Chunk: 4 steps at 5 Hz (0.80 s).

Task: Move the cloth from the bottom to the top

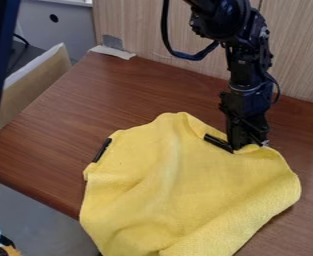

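The gripper [245,139] points down at the upper right edge of the yellow cloth [179,185], where its tip meets the fabric. Beside that tip the cloth is slightly ruffled. Broad and wrinkled, the cloth spreads over the lower middle of the brown table, with its lower left part extending past the table's front edge. Folds run through its lower right side.
A short black bar [219,143] lies by the cloth's top edge, just left of the gripper. Another black bar [102,150] is at the cloth's upper left edge. The brown table [118,95] meets a wooden panel [138,25] at the back.
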Each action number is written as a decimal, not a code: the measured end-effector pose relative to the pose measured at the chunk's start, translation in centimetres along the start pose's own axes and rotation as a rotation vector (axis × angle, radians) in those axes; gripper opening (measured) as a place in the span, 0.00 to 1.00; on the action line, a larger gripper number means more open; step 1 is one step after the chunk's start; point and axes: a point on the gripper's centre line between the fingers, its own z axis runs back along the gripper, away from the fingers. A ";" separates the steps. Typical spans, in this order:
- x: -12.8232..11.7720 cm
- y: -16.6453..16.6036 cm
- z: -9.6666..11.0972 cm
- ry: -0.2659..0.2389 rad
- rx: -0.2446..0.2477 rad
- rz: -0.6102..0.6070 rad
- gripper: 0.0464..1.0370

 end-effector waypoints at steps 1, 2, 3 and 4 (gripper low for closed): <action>0.1 -0.2 0.1 -0.002 -0.006 0.002 0.01; -0.1 -0.3 0.3 -0.001 -0.005 0.008 0.01; -0.1 -0.4 2.4 -0.042 0.024 0.013 0.01; 0.0 0.4 4.1 -0.065 0.040 0.034 0.01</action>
